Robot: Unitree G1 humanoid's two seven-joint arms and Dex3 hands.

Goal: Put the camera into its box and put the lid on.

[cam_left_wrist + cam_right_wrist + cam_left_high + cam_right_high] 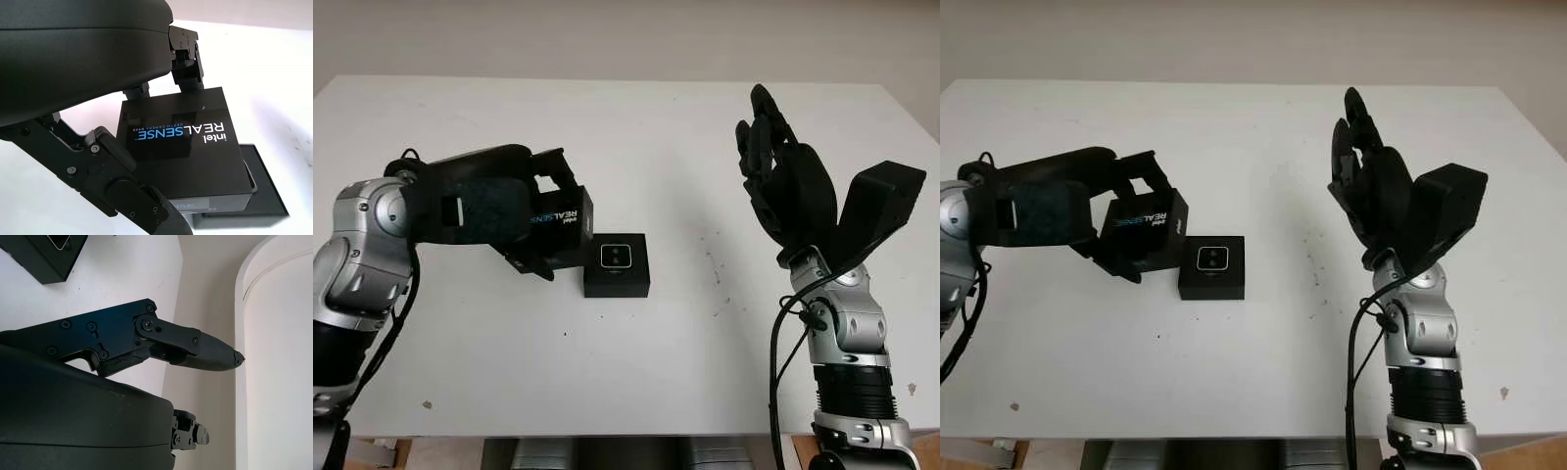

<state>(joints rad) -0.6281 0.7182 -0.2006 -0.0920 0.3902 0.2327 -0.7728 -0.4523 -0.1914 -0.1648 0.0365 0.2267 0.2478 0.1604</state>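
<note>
Currently —
lid (558,230): tilted, printed face up, just left of box (618,265)
left robot hand (524,220): clamped on lid
right robot hand (783,181): open, raised over tabletop (656,127)

Black lid (558,230) tilted, raised beside open black box (618,279); camera (616,257) inside.

Black lid (186,147) with white-and-blue lettering, black box (618,265), white table (636,372), black hands.
</note>
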